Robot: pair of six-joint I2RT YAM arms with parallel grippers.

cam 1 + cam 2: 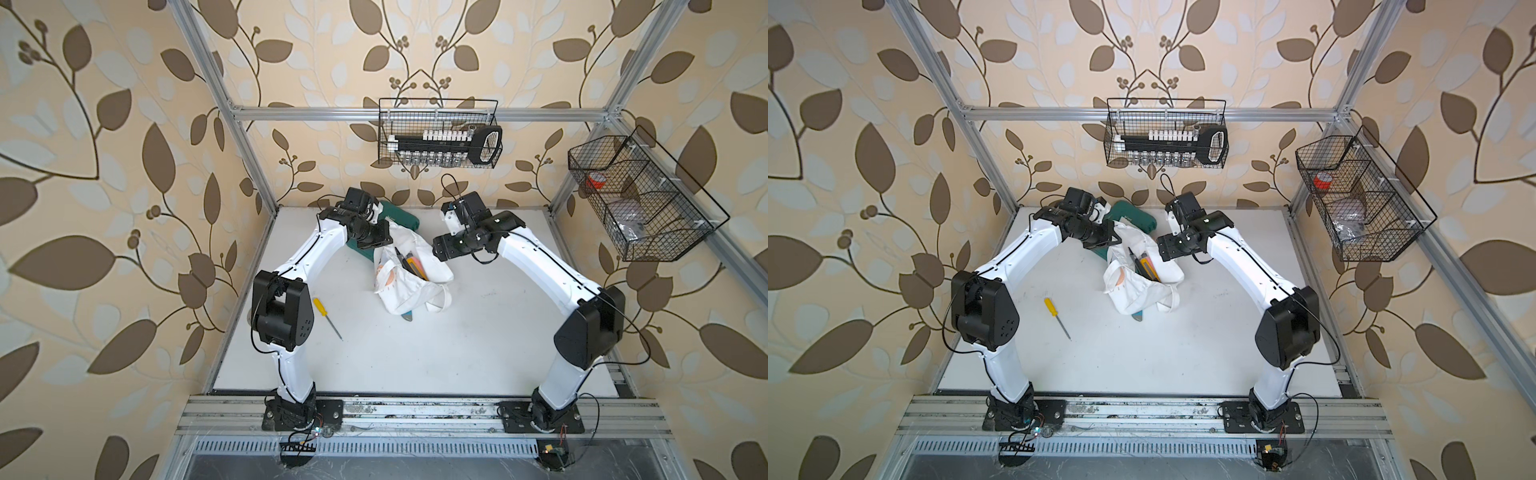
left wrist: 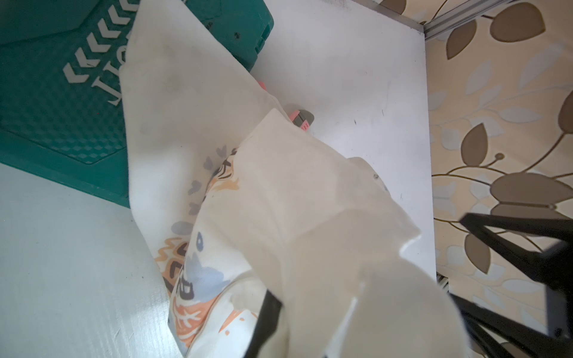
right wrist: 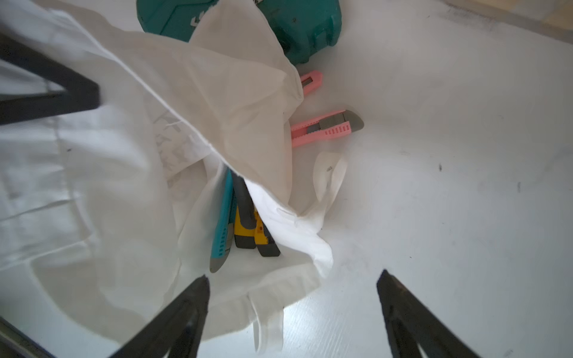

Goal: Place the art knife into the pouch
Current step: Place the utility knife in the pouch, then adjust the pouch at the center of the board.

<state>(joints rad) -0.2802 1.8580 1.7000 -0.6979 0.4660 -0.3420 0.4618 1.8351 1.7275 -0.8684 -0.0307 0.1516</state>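
Pouch (image 3: pixel 217 93) cloth overlaps green case (image 3: pixel 304 28), half-covering pink knife (image 3: pixel 328 131).

Overhead stereo pair, wrist views near pouch (image 2: pixel 279 201)

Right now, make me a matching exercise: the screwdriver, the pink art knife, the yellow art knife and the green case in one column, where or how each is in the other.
1. yellow-handled screwdriver
2. pink art knife
3. yellow art knife
4. green case

A. inside the open mouth of the pouch
B. bears white lettering, pouch cloth draped over it
C. alone on the bare table, away from the pouch
D. on the table, just outside the pouch

Pairs: 1-C, 2-D, 3-A, 4-B.
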